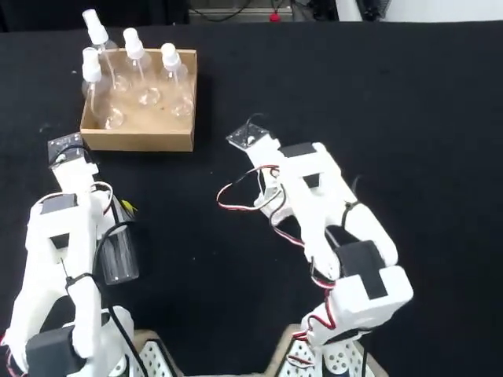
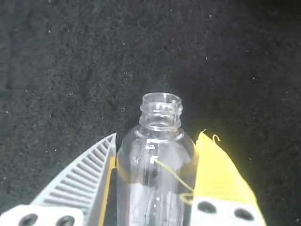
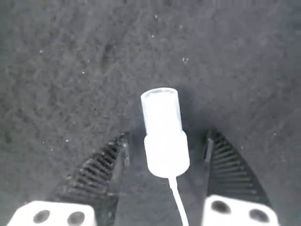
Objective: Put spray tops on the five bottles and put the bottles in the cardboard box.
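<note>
Left pincer (image 2: 157,136) clamps clear uncapped plastic bottle (image 2: 157,165), near brown cardboard box (image 1: 137,140) holding four capped bottles (image 1: 135,55). Right pincer (image 3: 167,135) wide around white plastic spray top (image 3: 162,113), not touching. Risk: off-centre grip tilts top, tube misses neck.

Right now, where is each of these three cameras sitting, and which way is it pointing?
High view: fixed above the table, looking down on the left arm, the right arm, the cardboard box and its four capped bottles.
Left wrist view: on the left arm's wrist, looking along the left gripper, shut on an uncapped bottle.
Right wrist view: on the right arm's wrist, looking past the open right gripper at a spray top between its fingers.
Shared: high and left wrist views both show the uncapped bottle.
</note>
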Action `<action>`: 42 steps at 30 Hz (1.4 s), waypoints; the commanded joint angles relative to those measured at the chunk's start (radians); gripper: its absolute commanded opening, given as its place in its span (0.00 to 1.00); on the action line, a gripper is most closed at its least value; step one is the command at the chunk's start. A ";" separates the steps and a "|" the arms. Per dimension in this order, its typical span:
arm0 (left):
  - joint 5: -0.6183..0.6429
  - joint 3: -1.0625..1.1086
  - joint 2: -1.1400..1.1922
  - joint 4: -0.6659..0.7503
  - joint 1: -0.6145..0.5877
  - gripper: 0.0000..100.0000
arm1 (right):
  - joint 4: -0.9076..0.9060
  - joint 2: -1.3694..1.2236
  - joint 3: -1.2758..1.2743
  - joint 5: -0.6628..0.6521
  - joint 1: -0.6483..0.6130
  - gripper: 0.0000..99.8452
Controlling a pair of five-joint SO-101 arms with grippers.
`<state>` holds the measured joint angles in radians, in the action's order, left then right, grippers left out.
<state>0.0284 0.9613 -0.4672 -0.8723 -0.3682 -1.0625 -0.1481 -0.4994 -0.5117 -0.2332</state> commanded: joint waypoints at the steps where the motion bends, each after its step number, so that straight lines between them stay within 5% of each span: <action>1: 0.000 -0.059 -0.020 0.002 -0.008 0.20 | 0.017 -0.005 0.018 -0.012 0.006 0.19; 9: 0.000 -0.059 -0.020 0.002 -0.008 0.20 | -0.017 -0.007 0.015 -0.040 0.008 0.15; 16: 0.000 -0.059 -0.020 0.002 -0.010 0.20 | -0.044 -0.007 0.018 -0.048 0.008 0.26; 32: 0.000 -0.059 -0.021 0.002 -0.010 0.20 | -0.012 0.004 0.022 -0.040 0.009 0.01; 42: 0.000 -0.050 -0.031 0.000 0.036 0.20 | -0.284 0.318 0.246 0.069 0.017 0.01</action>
<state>0.0284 0.9613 -0.4672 -0.8723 -0.3713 -1.3034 0.0422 -0.3460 -0.4948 -0.2302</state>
